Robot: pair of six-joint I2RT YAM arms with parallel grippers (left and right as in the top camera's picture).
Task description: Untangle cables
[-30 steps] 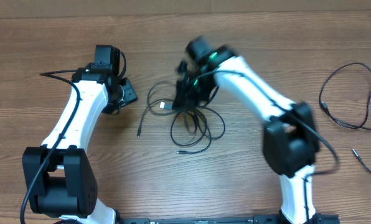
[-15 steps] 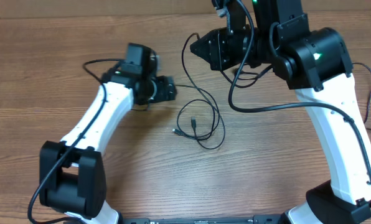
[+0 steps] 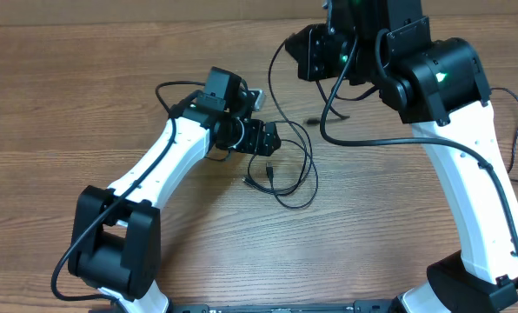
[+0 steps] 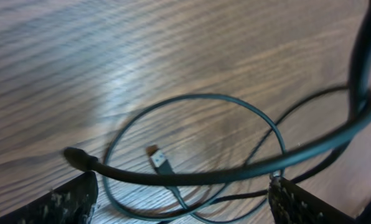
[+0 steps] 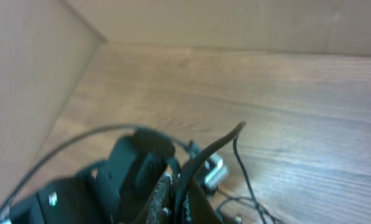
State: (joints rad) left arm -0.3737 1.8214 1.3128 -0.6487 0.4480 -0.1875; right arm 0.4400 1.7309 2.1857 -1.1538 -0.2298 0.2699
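While my right claw (image 5: 176, 196) hangs high over the back of the table (image 3: 68, 78), clenched, as far as its blurred wrist view lets me judge, on one lifted strand (image 3: 270, 87), my left claw (image 4: 188, 202) hovers low with its jaws spread wide and nothing in them. The cables (image 3: 285, 174) lie in loose overlapping loops on the wood at the table's centre, just beside the left claw, with a plug end (image 4: 160, 160) resting inside one ring. The lifted strand runs from the right claw down into that pile and crosses the gap between my left fingers (image 4: 67, 199). Another cord (image 3: 502, 130) lies well apart at the right edge.

Trouble from here, as I judge it: if the right claw pulls higher while the loops are crossed, the crossing may cinch into a knot rather than slide free. If the left claw closes where it is, it may catch only the lifted strand, or two strands together, and pin the tangle. The plug end could hook on a loop and drag the whole pile. A thin cord may also slip out of the clenched claw under tension.
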